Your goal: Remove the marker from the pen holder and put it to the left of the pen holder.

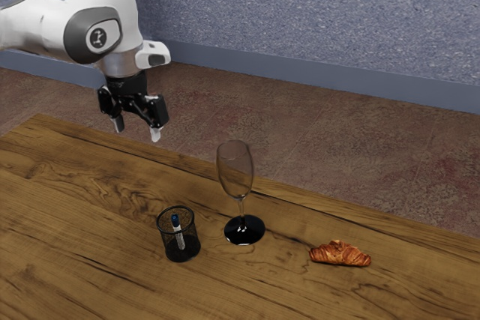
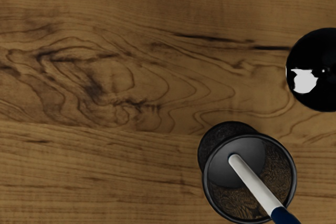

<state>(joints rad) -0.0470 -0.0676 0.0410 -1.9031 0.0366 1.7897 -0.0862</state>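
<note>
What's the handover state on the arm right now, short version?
Gripper: open, empty, up above the table's far edge in the exterior view.
Marker: in the pen holder, tilted, blue end up.
Nearby: wine glass next to the holder; croissant farther toward the exterior view's right.
Done: no pick or placement yet.
Left: grasp marker, lift it out, lay it left of the holder, release.
</note>
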